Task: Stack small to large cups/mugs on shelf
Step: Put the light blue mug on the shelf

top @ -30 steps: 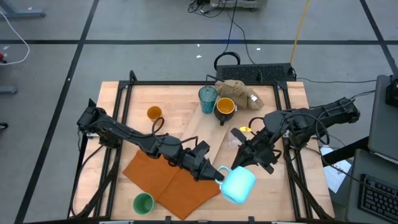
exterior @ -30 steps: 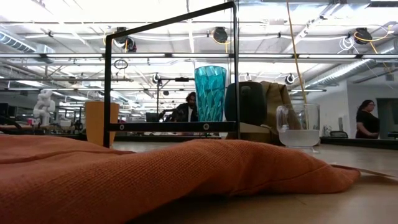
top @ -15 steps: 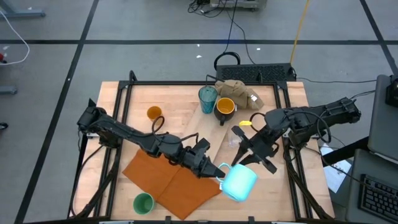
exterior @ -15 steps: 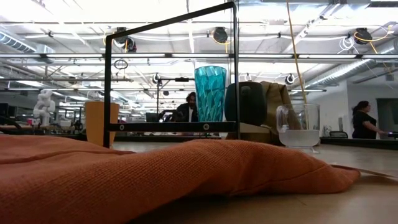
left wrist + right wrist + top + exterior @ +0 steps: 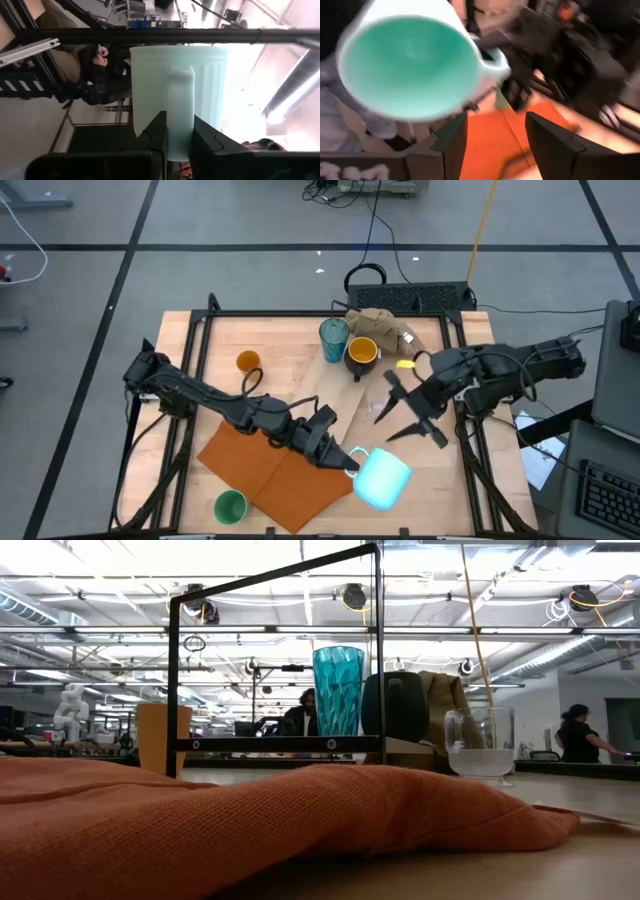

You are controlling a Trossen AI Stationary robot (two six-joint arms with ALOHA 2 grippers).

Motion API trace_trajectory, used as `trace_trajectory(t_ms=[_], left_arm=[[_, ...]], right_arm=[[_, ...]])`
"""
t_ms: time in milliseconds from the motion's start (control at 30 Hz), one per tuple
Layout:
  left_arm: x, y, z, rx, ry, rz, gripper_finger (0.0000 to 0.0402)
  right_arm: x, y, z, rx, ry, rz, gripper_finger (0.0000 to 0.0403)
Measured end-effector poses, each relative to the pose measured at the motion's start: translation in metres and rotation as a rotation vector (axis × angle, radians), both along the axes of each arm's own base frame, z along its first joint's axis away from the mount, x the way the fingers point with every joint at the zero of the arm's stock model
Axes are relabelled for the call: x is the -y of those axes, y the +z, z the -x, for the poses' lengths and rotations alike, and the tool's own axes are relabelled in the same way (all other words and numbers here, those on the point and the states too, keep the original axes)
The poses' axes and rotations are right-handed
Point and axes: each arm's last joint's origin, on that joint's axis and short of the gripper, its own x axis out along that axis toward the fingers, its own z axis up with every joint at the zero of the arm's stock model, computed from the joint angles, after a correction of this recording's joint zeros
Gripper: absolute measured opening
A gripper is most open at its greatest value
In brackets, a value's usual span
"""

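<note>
The light blue mug (image 5: 382, 479) is in my left gripper (image 5: 347, 463), above the near right part of the table, its mouth (image 5: 410, 65) turned toward my right gripper (image 5: 392, 421). That gripper is open and stands a short way off on the mug's far side, touching nothing. The teal tumbler (image 5: 334, 338) and the dark yellow-lined mug (image 5: 361, 352) stand upright near the far edge. The orange cup (image 5: 248, 363) stands far left, the green cup (image 5: 230, 506) near left. The clear glass (image 5: 480, 741) shows in the low view. A pale board (image 5: 318, 387) lies aslant mid-table. My left gripper pinches the light blue mug's handle (image 5: 180, 95) between its two fingers (image 5: 156, 137), which lie across it. They come slanting from the table's left. The mug is lifted clear of the table and lies on its side, mouth away from the left arm.
An orange-brown sheet (image 5: 272, 468) covers the near left of the table, under the left arm. A tan cloth lump (image 5: 385, 328) sits at the far edge behind the mugs. A black frame (image 5: 205, 330) borders the table. People move in the room behind.
My right gripper has drawn back from the light blue mug, toward the table's far right, and opened. The left gripper has kept its hold on the mug's handle, almost without moving.
</note>
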Motion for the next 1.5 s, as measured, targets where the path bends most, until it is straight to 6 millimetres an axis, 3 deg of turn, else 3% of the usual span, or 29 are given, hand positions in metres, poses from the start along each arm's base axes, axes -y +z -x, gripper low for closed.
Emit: trace_trajectory(t_ms=[200, 300, 533, 700, 933, 1033, 1167, 1233, 1333, 1500], left_arm=[[0.001, -0.003, 0.0, 0.016, 0.023, -0.103, 0.0045], [-0.006, 0.005, 0.006, 0.051, 0.065, -0.211, 0.0046], [-0.043, 0.038, 0.049, 0.012, 0.338, -0.67, 0.0046], [-0.062, 0.052, 0.085, -0.083, 0.492, -1.002, 0.0046], [-0.085, 0.032, 0.12, -0.494, 0.603, -1.408, 0.0046], [-0.094, 0.023, 0.127, -0.624, 0.584, -1.505, 0.0046], [-0.104, 0.006, 0.123, -0.667, 0.567, -1.591, 0.0046], [-0.109, -0.004, 0.122, -0.64, 0.559, -1.562, 0.0046], [-0.111, -0.011, 0.118, -0.459, 0.619, -1.478, 0.0046], [-0.117, -0.026, 0.135, -0.207, 0.648, -1.371, 0.0046]], right_arm=[[0.022, 0.005, 0.037, -0.097, -0.169, 0.011, 0.0194], [0.033, 0.007, 0.061, -0.156, -0.281, -0.019, 0.0193], [0.045, 0.013, 0.108, -0.203, -0.45, -0.137, 0.0192], [0.049, 0.015, 0.123, -0.206, -0.513, -0.193, 0.0192], [0.053, 0.009, 0.119, -0.263, -0.722, -0.278, 0.0192], [0.053, 0.007, 0.111, -0.247, -0.804, -0.403, 0.0192], [0.051, 0.004, 0.099, -0.201, -0.838, -0.537, 0.0192], [0.05, 0.001, 0.091, -0.187, -0.841, -0.591, 0.0192], [0.048, -0.004, 0.081, -0.174, -0.841, -0.618, 0.0192], [0.047, -0.012, 0.073, -0.208, -0.856, -0.628, 0.0192]])
